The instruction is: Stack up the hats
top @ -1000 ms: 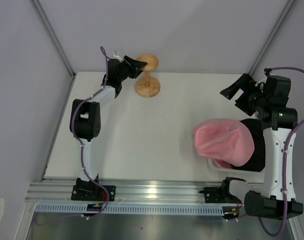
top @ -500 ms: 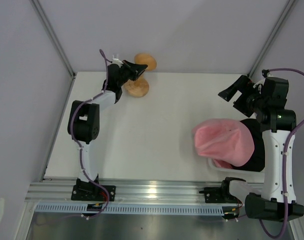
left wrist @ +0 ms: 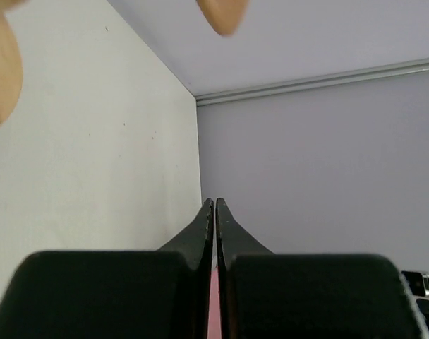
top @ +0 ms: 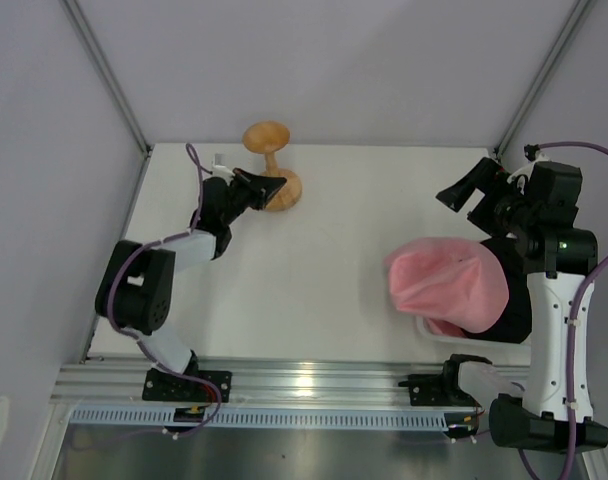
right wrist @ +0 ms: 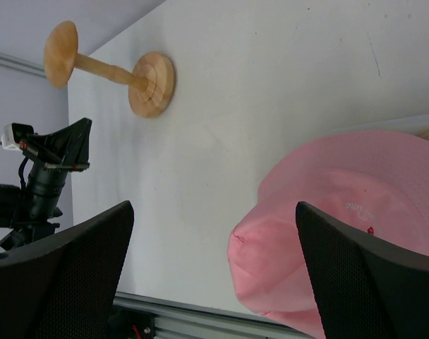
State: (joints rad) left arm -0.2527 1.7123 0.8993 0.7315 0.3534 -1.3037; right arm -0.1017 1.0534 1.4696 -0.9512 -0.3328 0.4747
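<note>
While I have the left gripper (top: 276, 183) pressed together on nothing, its tips sit just beside the wooden stand (top: 272, 165) at the far edge of the desk (top: 314, 270). My right gripper (top: 469, 200) is spread wide and empty, above the desk beyond the pink hat (top: 444, 285). The pink hat lies over the black hat (top: 512, 308) on the white basket (top: 436, 328), near right side.

Left arm (top: 179, 248) bent, seemingly low, jaws pressed shut; right arm (top: 549, 310) upright, jaws spread wide.
</note>
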